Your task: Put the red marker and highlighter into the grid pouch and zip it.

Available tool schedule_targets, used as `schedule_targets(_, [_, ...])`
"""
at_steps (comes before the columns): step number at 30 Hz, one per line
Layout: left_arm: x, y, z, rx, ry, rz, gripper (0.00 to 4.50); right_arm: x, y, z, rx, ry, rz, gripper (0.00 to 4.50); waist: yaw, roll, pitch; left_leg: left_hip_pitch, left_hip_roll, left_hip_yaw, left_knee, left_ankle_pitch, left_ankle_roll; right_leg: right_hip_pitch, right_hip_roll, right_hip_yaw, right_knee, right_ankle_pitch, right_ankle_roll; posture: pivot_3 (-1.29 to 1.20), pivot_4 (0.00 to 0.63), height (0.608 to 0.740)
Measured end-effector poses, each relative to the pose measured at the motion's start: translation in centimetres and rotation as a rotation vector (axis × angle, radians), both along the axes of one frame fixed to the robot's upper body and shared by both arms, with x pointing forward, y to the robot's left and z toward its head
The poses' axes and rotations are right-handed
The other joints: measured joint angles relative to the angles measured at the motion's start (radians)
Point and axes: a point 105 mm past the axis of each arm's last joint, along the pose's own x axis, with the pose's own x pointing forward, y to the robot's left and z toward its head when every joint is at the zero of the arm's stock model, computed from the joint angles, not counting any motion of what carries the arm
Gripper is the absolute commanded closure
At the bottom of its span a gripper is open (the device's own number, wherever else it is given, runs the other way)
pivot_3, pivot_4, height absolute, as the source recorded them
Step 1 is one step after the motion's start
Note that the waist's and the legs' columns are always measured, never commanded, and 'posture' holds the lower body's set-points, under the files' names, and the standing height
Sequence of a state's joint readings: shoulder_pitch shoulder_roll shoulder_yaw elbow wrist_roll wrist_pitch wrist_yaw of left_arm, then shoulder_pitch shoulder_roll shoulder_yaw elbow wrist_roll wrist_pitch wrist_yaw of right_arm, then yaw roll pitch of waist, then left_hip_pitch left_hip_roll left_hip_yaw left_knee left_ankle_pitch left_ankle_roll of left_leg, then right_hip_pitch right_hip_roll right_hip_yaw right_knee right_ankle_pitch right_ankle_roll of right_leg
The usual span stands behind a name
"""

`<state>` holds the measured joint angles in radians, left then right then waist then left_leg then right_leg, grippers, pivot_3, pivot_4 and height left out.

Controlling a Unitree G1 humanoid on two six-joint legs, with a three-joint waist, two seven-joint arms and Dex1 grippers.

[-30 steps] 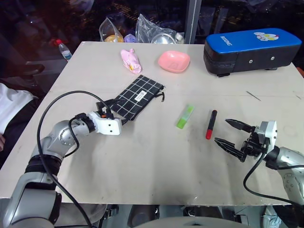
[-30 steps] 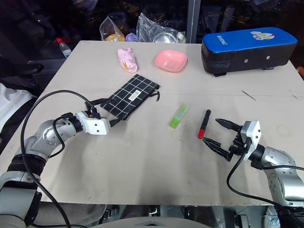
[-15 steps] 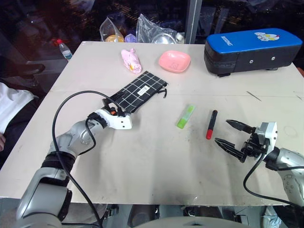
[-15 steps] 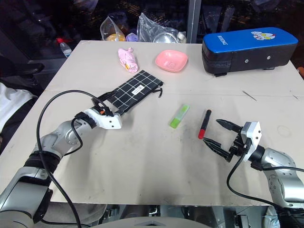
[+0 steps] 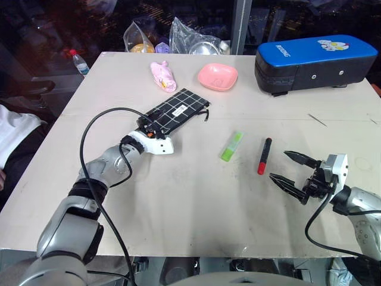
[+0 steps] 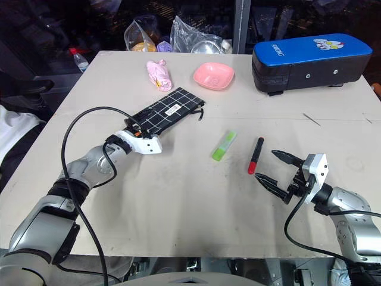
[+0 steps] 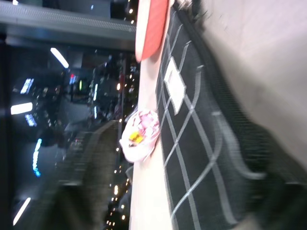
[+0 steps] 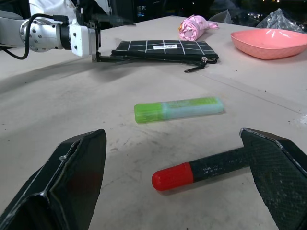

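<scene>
the left gripper (image 8: 96, 56) is open around the near edge of the grid pouch (image 5: 175, 110), left of centre; the right gripper (image 5: 296, 173), spread empty, sits lower right beside the red marker (image 5: 264, 155) and highlighter (image 5: 232, 146). the pouch should be pinned flat before unzipping.

The table (image 5: 178, 202) bears grid pouch (image 5: 175, 111), highlighter (image 5: 232, 146), red marker (image 5: 264, 156).

Dim lab (cluttered table (image 5: 178, 196))

grid pouch (image 5: 174, 112): matt woven cloth
highlighter (image 5: 232, 146): translucent smooth plastic
red marker (image 5: 264, 155): smooth plastic
bench (image 5: 196, 202): matt, scuffed
pink dish (image 5: 218, 76): glossy plastic
</scene>
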<state>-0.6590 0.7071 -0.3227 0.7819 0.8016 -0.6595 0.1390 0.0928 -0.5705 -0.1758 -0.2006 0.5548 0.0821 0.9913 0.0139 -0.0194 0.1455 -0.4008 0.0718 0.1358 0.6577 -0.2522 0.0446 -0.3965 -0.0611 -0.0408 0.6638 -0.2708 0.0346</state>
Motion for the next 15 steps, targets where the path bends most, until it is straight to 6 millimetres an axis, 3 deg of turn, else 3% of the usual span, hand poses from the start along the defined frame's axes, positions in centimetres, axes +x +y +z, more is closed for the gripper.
schedule_targets(1, [-0.1, 0.0, -0.1, -0.003, 0.003, -0.005, 3.41, 0.0, 0.0, 0.0, -0.001, -0.001, 0.000, 0.00, 0.000, 0.000, 0.000, 0.000, 0.000, 0.000, 0.000, 0.000, 0.000, 0.000, 0.000, 0.000, 0.000, 0.000, 0.000, 0.00, 0.150, 0.740])
schedule_targets(2, [-0.1, 0.1, -0.2, -0.005, 0.004, -0.004, 3.51, 0.0, 0.0, 0.0, -0.001, -0.001, 0.000, 0.00, 0.000, 0.000, 0.000, 0.000, 0.000, 0.000, 0.000, 0.000, 0.000, 0.000, 0.000, 0.000, 0.000, 0.000, 0.000, 0.00, 0.150, 0.740])
schedule_targets(4, [-0.1, 0.1, 0.2, -0.014, -0.012, -0.012, 4.44, 0.0, 0.0, 0.0, -0.001, -0.001, -0.001, 0.00, 0.000, 0.000, 0.000, 0.000, 0.000, 0.000, 0.000, 0.000, 0.000, 0.000, 0.000, 0.000, 0.000, 0.000, 0.000, 0.00, 0.150, 0.740])
schedule_targets(9, [-0.3, 0.2, 0.5, -0.040, -0.020, -0.024, 4.48, 0.0, 0.0, 0.0, -0.002, -0.003, 0.000, 0.00, 0.000, 0.000, 0.000, 0.000, 0.000, 0.000, 0.001, 0.000, 0.000, 0.000, 0.000, 0.000, 0.001, 0.000, 0.000, 0.00, 0.150, 0.740])
schedule_targets(15, [-1.3, 0.2, 0.7, -0.198, 0.036, -0.042, 4.48, 0.3, 0.2, 0.6, 0.001, -0.024, 0.007, 0.00, -0.001, 0.000, 0.000, 0.000, 0.001, 0.000, 0.002, 0.000, 0.000, 0.000, 0.000, 0.000, 0.001, 0.000, 0.000, 0.00, 0.150, 0.740])
